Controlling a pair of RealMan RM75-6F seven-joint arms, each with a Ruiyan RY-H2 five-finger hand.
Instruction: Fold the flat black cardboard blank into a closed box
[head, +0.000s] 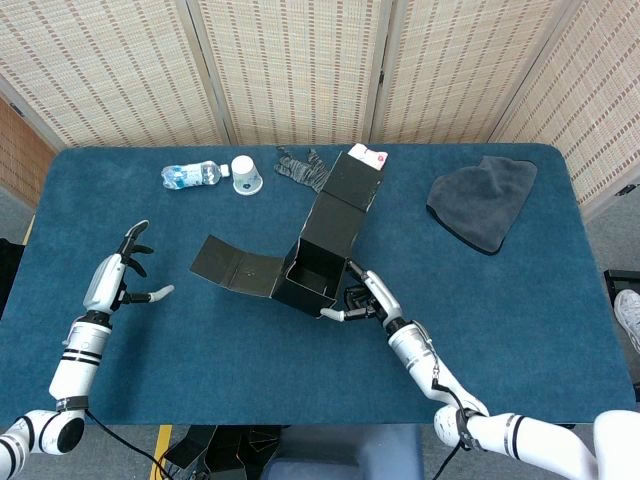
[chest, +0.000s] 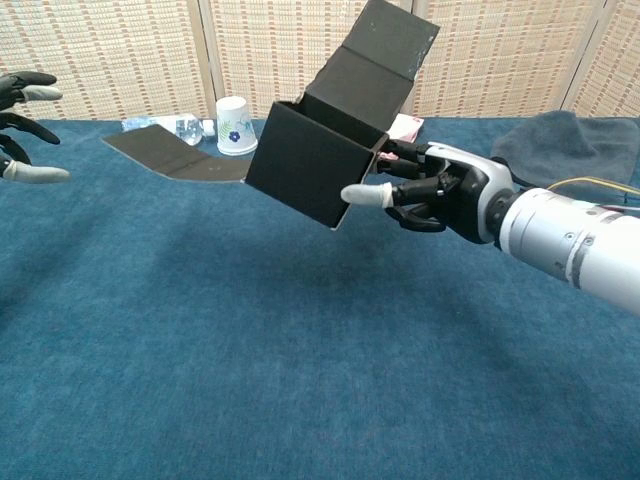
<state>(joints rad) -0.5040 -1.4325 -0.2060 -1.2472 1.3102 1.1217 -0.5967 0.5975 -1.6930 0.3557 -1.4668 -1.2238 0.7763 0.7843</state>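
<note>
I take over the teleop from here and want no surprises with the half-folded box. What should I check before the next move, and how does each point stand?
1. Right hand holds the black box: ok, fingers on its right wall.
2. Box resting on the table: not ok, it is lifted and tilted.
3. Left hand free to help: ok, open and apart from the box.
4. Side flap folded in: not ok, it sticks out to the left.
5. Lid flap closed: not ok, it stands open above the box.
6. Firmness of the grip: cannot tell.
</note>
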